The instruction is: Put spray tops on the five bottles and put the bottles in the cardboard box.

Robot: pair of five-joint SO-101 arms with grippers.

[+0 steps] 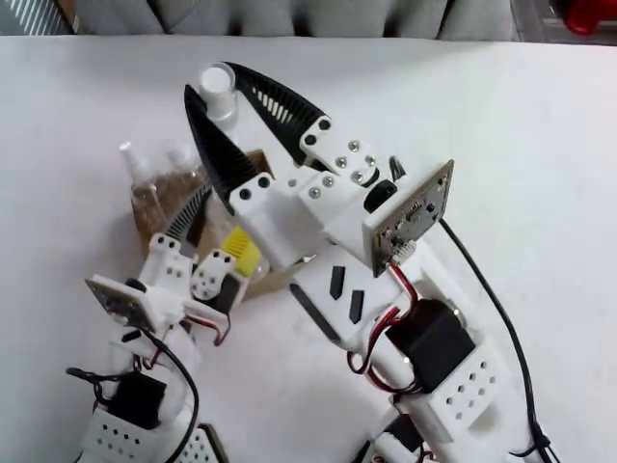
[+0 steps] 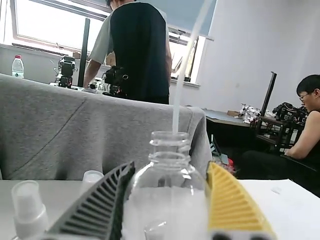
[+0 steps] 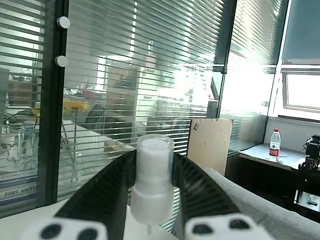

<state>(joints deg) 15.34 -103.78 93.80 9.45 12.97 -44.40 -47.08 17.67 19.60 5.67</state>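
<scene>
My right gripper (image 1: 211, 80) is raised over the table and shut on a white spray top (image 1: 217, 92). That spray top (image 3: 152, 192) sits between the black fingers (image 3: 107, 192) in the right wrist view. Its thin dip tube (image 2: 183, 75) slants down into the open neck of a clear bottle (image 2: 167, 200). My left gripper (image 2: 172, 167) is shut on this bottle, one dark ribbed finger and one yellow finger (image 2: 230, 205) on either side. In the high view the left gripper (image 1: 214, 236) sits at the cardboard box (image 1: 145, 220), under the right arm. Two bottles with spray tops (image 1: 135, 164) (image 1: 179, 157) stand in the box.
The white table (image 1: 540, 145) has open room to the right and at the far left. A black cable (image 1: 494, 301) runs along the right arm's side. A grey cushioned edge (image 1: 289, 14) borders the far side of the table.
</scene>
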